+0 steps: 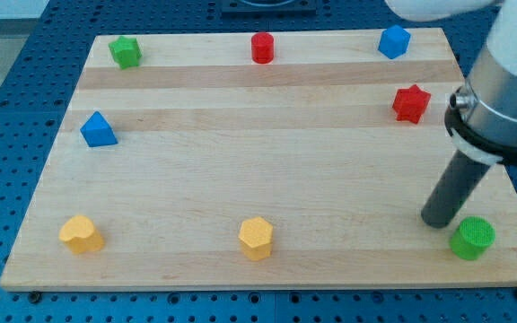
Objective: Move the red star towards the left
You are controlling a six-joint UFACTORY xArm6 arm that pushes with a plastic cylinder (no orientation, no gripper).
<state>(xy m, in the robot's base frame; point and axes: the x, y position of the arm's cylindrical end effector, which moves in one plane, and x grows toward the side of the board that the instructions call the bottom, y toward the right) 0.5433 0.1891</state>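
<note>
At the bottom right of the frame, a green round block (472, 238) sits near the front edge of the wooden board (267, 152). My tip (440, 221) rests on the board just beside it, on its upper-left side. My tip is a plain dark rod with nothing to open or close, and it holds nothing.

Along the same bottom row, a yellow six-sided block (256, 238) sits in the middle and a yellow heart block (81, 234) sits at the bottom left.

Higher up, a blue triangle block (98, 130) sits by the left edge. On the right side, the red star (410, 103) sits above my tip, well apart from it.

Along the top row there is a green block (126, 51) at the upper left, a red round block (262, 48) in the middle, and a blue block (393, 41) at the upper right.
</note>
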